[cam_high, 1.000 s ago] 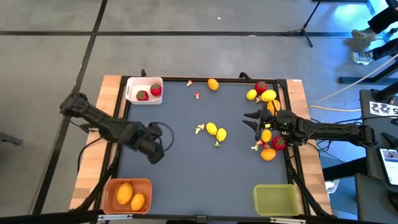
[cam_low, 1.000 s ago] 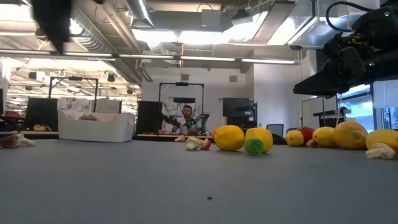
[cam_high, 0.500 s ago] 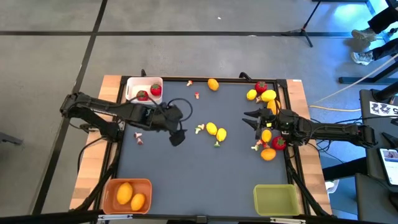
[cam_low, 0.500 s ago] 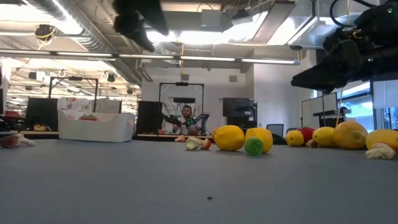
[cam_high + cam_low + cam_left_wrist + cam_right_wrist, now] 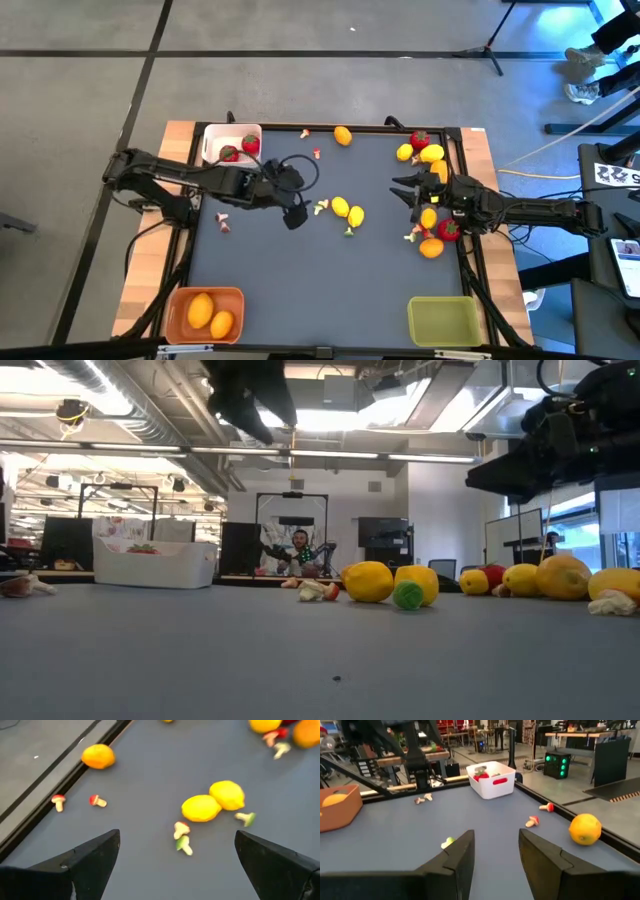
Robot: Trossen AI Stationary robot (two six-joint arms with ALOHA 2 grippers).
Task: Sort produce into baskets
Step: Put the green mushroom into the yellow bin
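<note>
Just ahead of the left claw (image 5: 175, 857), spread wide and empty, two lemons (image 5: 347, 210) are seen. Nothing is gripped by the half-parted right claw (image 5: 403, 191) near the fruit pile (image 5: 432, 200).

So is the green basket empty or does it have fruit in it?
Empty. From above, the green basket shows only its bare bottom, while the orange basket holds two orange fruits.

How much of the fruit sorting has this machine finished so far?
Only a start. The white basket holds two strawberries, the orange basket two orange fruits, and the green basket holds nothing. Neither end effector carries anything: the left end effector, open, hovers near the two middle lemons; the right end effector waits by the cluster of fruit at the right edge, which remains unsorted.
</note>
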